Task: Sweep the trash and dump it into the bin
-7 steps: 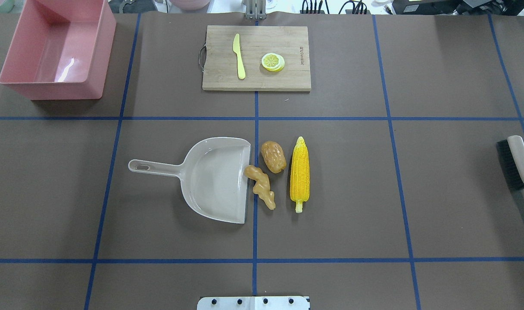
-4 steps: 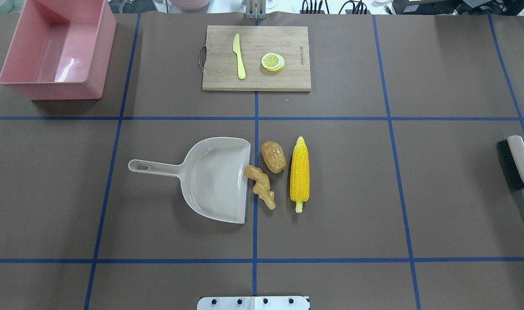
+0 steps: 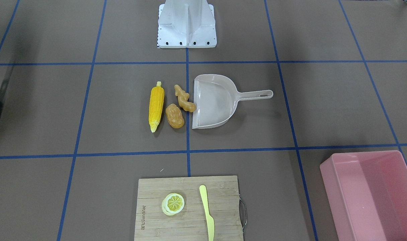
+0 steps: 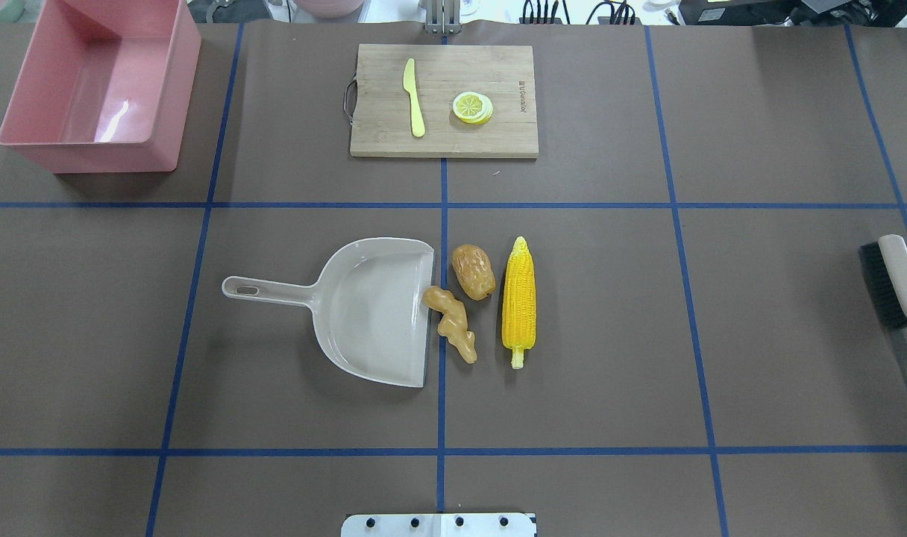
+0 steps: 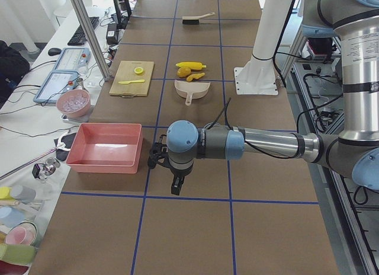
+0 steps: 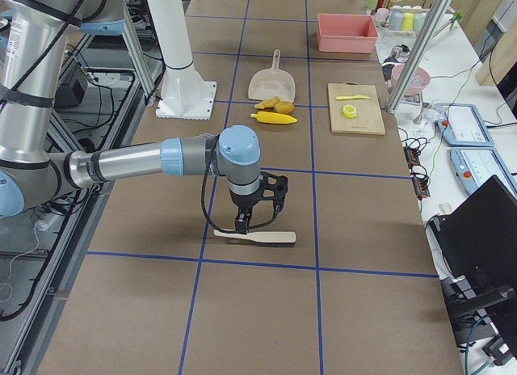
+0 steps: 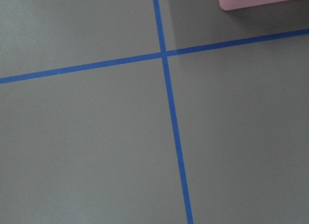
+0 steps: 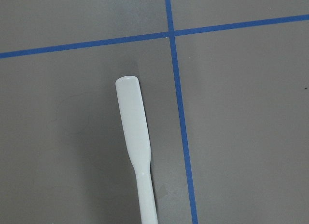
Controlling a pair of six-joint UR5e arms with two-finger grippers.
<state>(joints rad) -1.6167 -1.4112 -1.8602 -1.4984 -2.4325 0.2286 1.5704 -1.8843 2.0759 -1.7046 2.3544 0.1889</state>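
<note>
The ginger root (image 4: 450, 324) touches the dustpan (image 4: 371, 313) lip — left fingers (image 5: 175, 187), right fingers (image 6: 240, 222) well away, spread untellable.

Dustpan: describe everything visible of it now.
The dustpan is pale beige, smooth plastic by the look: a shallow scoop with a raised curved back wall, a straight open lip and a slim handle ending in a hanging slot. It lies flat and empty on the brown table, handle toward the robot's left, mouth toward its right. One end of the ginger root touches the lip.
</note>
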